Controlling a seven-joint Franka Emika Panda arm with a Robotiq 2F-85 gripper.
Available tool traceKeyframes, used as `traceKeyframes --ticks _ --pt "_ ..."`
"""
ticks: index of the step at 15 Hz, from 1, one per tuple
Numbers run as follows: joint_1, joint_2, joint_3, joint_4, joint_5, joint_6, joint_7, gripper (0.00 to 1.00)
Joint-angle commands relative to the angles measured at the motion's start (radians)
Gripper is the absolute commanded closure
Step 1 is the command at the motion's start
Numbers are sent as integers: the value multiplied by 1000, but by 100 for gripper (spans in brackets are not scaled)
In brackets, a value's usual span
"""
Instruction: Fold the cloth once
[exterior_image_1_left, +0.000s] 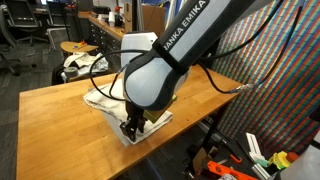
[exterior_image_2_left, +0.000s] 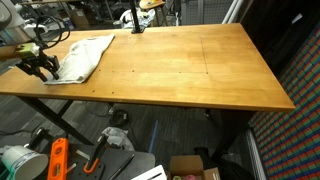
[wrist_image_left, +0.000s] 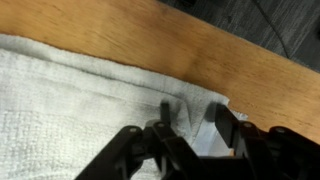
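Note:
The cloth (exterior_image_1_left: 103, 99) is an off-white sheet lying flat near one corner of the wooden table (exterior_image_1_left: 55, 118). In an exterior view it lies at the table's far left end (exterior_image_2_left: 85, 55). My gripper (exterior_image_1_left: 133, 127) is down on its corner by the table edge (exterior_image_2_left: 40, 68). In the wrist view the cloth (wrist_image_left: 70, 90) fills the lower left. The gripper (wrist_image_left: 193, 112) straddles a raised wrinkle at that corner. Its two black fingers (wrist_image_left: 165, 108) stand partly closed with a gap between them, and fabric lies in that gap.
Bare tabletop (exterior_image_2_left: 180, 70) stretches away from the cloth. A white-and-dark fabric bundle (exterior_image_1_left: 78, 63) sits on a seat behind the table. A black cable (exterior_image_1_left: 228, 87) trails off the arm. Tools and boxes (exterior_image_2_left: 57, 160) lie beside the table.

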Motion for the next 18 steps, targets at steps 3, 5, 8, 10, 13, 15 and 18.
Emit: traceKeyframes --ticks 3,5,8,10,13,15,18 --pt "-2 2 -4 18 -1 18 22 95" --pt "1 -5 -9 16 -12 21 43 96" --pt "4 -18 -17 10 -31 25 75 90" --pt "7 -30 -22 1 -49 29 96 89" --pt "15 -66 -26 -15 -108 7 127 91" --pt "17 -89 -14 -27 -126 -15 114 93" --pt "18 -110 13 -43 -97 -41 50 93"
